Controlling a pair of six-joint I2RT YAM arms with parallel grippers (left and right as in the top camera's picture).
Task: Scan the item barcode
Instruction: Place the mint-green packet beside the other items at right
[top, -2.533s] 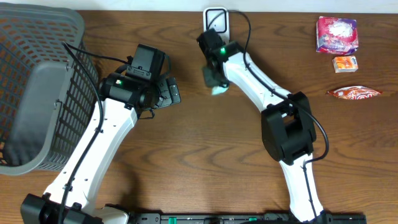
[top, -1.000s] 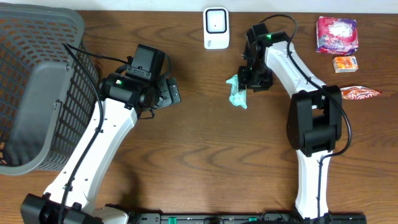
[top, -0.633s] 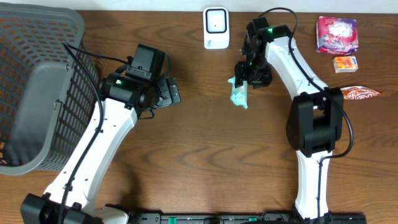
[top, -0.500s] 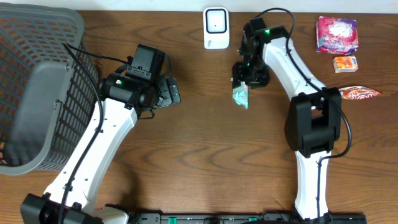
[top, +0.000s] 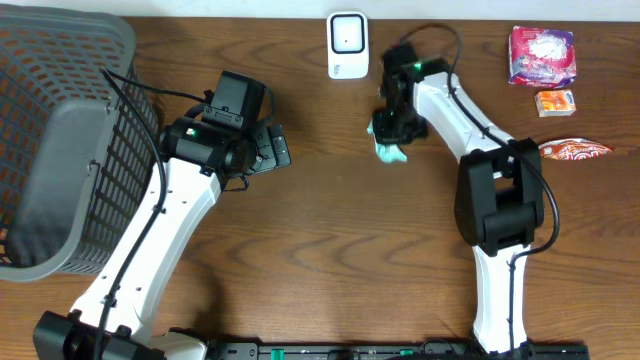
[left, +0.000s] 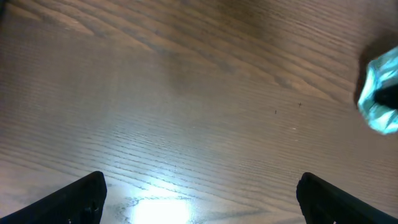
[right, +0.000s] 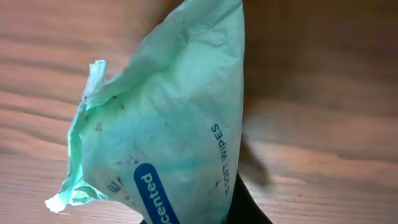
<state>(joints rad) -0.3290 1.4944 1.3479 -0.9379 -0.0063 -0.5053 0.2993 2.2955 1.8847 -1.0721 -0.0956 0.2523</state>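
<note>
The item is a mint-green pack of wipes (top: 388, 151) (right: 168, 130) with a blue label. It hangs in my right gripper (top: 396, 128) (right: 199, 218), which is shut on it just in front and to the right of the white barcode scanner (top: 347, 45). One dark finger (right: 245, 208) shows beside the pack's lower edge. I see no barcode on the side facing the wrist camera. My left gripper (top: 268, 148) (left: 199, 202) is open over bare wood, left of the pack (left: 380, 93), with nothing between its fingers.
A grey mesh basket (top: 60, 60) fills the left edge of the table. At the back right lie a pink-red snack pack (top: 541, 55), a small orange box (top: 555, 102) and an orange-red packet (top: 568, 150).
My right gripper shifted a little left with the wipes pack, which it already held. The left arm has not moved.
</note>
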